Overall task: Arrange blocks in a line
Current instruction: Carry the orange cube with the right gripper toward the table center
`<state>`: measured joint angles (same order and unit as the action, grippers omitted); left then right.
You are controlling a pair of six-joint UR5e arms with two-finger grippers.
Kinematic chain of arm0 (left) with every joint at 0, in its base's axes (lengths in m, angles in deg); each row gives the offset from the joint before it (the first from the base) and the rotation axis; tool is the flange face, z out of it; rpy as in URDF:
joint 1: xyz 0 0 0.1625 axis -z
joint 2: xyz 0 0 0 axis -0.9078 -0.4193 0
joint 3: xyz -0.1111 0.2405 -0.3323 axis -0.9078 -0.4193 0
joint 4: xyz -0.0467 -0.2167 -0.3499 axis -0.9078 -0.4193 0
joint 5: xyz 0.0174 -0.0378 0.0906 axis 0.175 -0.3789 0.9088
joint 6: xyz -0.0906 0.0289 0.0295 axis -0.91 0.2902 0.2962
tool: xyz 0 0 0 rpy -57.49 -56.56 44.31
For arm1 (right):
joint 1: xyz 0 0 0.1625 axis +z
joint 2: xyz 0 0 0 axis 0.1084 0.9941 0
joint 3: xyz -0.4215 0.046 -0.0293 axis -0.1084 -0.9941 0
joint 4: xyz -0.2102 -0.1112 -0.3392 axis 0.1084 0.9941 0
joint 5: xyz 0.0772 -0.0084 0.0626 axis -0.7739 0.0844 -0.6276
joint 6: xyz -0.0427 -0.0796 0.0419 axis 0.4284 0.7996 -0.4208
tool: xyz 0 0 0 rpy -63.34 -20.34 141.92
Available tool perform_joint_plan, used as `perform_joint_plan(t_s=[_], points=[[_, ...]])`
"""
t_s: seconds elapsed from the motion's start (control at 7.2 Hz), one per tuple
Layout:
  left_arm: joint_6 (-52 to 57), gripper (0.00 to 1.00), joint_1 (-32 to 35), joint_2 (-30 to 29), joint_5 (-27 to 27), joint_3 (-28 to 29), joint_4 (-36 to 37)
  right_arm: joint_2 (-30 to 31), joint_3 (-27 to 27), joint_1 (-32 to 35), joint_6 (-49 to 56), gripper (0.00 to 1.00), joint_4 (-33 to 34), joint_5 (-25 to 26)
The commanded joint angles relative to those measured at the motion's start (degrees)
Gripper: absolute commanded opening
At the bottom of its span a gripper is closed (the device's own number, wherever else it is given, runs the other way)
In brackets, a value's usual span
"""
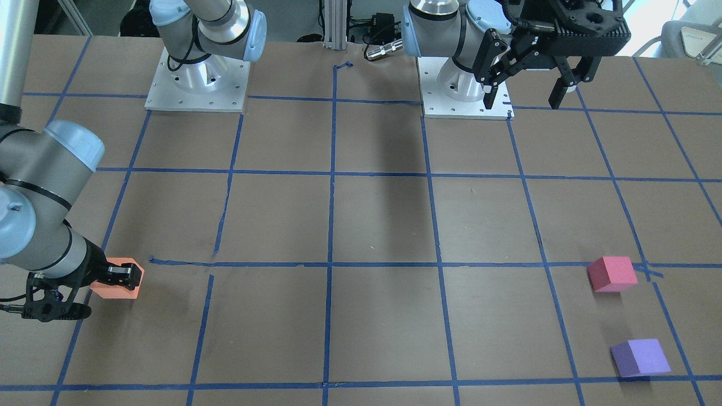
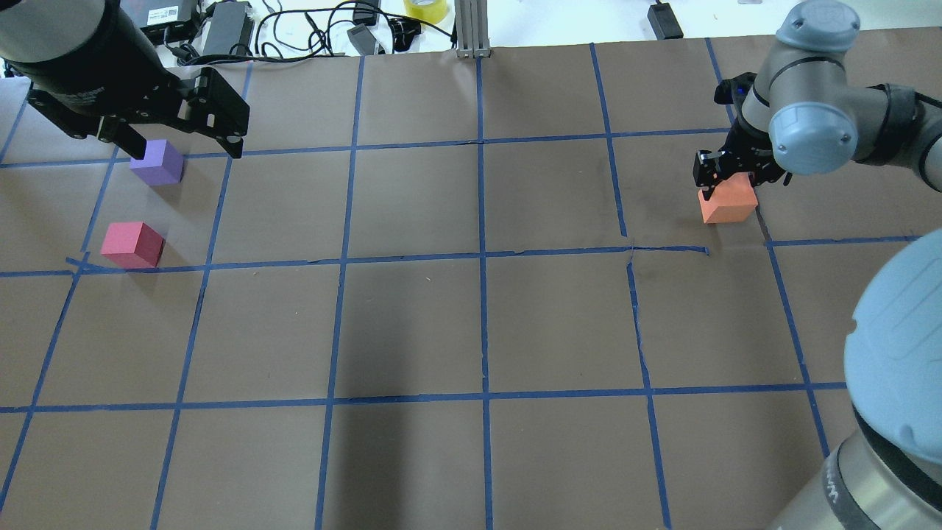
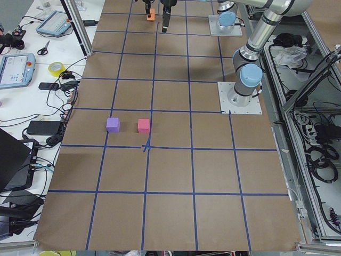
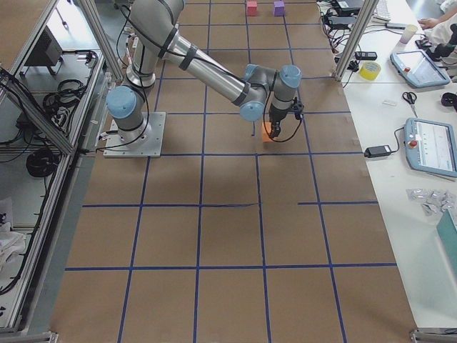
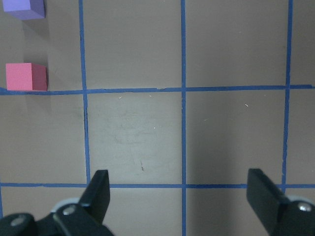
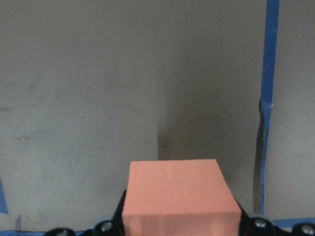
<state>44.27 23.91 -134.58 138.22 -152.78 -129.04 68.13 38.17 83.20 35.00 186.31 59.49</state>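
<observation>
Brown blue-taped table (image 2: 412,331); right tool (image 2: 728,190) pinching orange block (image 2: 728,207), left tool (image 2: 185,149) spread wide, empty.

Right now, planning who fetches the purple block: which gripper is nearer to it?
Left. The left gripper hangs open, raised, on the purple block's side of the table. The right gripper is far across the table, closed on the orange block.

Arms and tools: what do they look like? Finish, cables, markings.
Left arm and right arm: silver-grey tubes, pale blue joint caps, black seam rings, on square metal base plates. Left tool and right tool: black, open linkage frames, two blocky fingers each. A black cable runs at each wrist. No markings legible.
</observation>
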Motion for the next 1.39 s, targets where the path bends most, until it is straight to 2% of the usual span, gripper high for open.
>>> perform_joint_plan(t_s=[0.0, 0.14, 0.28, 0.56, 1.25], points=[[0.00, 1.00, 0.00, 0.00, -0.02, 0.00, 0.02, 2.44, -5.89, 7.79, -10.64, 0.00, -7.67, -1.32], [0.00, 1.00, -0.09, 0.00, -0.02, 0.00, 0.20, 1.84, -8.80, 13.41, -17.40, 0.00, -8.31, -1.42], [0.00, 1.00, -0.09, 0.00, -0.02, 0.00, 0.11, -0.08, -10.57, 18.34, -22.25, 0.00, -8.23, -3.85], [0.00, 1.00, -0.18, 0.00, -0.02, 0.00, 0.20, -6.05, -16.09, 25.39, -29.49, 0.00, -8.06, -6.06], [0.00, 1.00, -0.18, 0.00, -0.02, 0.00, 0.20, -15.73, -19.99, 33.58, -36.17, 0.00, -3.85, -6.95]])
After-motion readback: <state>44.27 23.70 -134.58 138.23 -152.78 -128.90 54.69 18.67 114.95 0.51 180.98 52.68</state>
